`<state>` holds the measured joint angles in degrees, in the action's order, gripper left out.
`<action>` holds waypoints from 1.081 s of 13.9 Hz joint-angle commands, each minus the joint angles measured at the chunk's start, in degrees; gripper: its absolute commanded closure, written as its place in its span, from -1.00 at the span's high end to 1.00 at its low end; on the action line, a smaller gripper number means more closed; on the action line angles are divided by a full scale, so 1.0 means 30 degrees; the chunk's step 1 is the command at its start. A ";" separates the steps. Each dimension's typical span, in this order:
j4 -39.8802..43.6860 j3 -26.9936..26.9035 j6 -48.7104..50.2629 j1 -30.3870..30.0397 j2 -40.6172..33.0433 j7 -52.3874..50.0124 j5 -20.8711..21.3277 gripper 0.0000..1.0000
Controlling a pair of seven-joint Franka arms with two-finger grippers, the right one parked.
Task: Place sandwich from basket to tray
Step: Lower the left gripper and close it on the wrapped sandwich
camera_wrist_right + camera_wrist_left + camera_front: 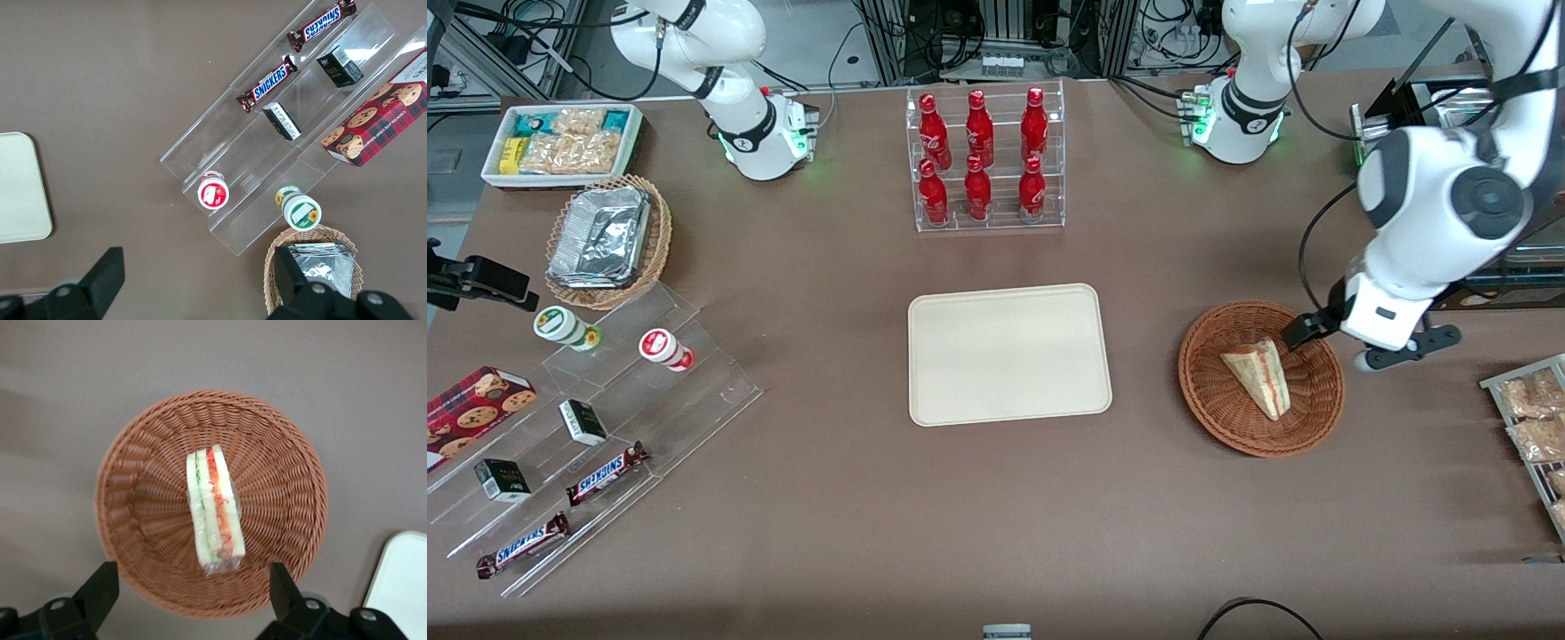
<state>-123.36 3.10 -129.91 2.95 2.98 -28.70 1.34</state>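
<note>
Front view: the sandwich [1258,375] lies in the round reddish-brown basket [1218,404], toward the working arm's end of the table, its wedge tip pointing toward the camera. The cream tray [1009,354] sits flat at the middle of the table, well apart from the basket and bare. The gripper [1303,331] hangs over the part of the basket rim farthest from the camera, close to the sandwich's broad end but not touching it. From here both dark fingers show, spread apart, so the step in hand looks to be the approach for the pick.

Left wrist view: the sandwich [213,510] lies on its side in the basket's [133,473] bowl, showing its red and green filling edge upward. The two dark fingertips [100,590] stand spread wide, with nothing between them, and the sandwich's nearer end lies roughly midway across their gap. A corner of the tray [400,587] shows past the basket rim.

To do this well, I judge the gripper should move further over the middle of the wedge, descend with its fingers on either side of the bread faces, and close gently, since the bread is soft and the clear wrap may slip. The rim could catch a fingertip if the descent starts too near it. Lift straight up before carrying it toward the tray.
</note>
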 commanded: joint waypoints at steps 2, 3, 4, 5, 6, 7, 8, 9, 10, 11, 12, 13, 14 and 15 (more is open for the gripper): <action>-0.1682 0.0109 -0.3012 0.0627 0.0700 -0.3231 0.0080 1.00; -0.1653 0.0109 -0.3278 0.0833 0.1170 -0.3408 0.0080 1.00; -0.1682 0.0109 -0.3715 0.0893 0.1551 -0.3410 0.0138 1.00; -0.1769 0.0109 -0.3865 0.0893 0.1787 -0.3381 0.0167 1.00; -0.1828 0.0109 -0.3895 0.0893 0.1906 -0.3352 0.0197 1.00; -0.1857 0.0109 -0.3895 0.0893 0.2081 -0.3294 0.0313 1.00; -0.1829 0.0080 -0.3895 0.0893 0.2286 -0.3264 0.0401 1.00; -0.1828 0.0080 -0.3895 0.0893 0.2433 -0.3264 0.0431 1.00; -0.1828 0.0080 -0.3924 0.0893 0.2550 -0.3264 0.0576 1.00; -0.1799 0.0080 -0.3954 0.0864 0.2812 -0.3293 0.0839 1.00; -0.1741 0.0051 -0.4186 0.0835 0.3134 -0.3293 0.0929 1.00; -0.1740 0.0050 -0.4623 0.0835 0.3369 -0.3293 0.0958 1.00; -0.1682 0.0050 -0.4889 0.0806 0.3720 -0.3264 0.0959 1.00; -0.1653 0.0021 -0.5066 0.0805 0.4013 -0.3235 0.0988 1.00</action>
<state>-128.85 3.30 -143.23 5.40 12.90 -37.52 3.20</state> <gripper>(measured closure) 0.000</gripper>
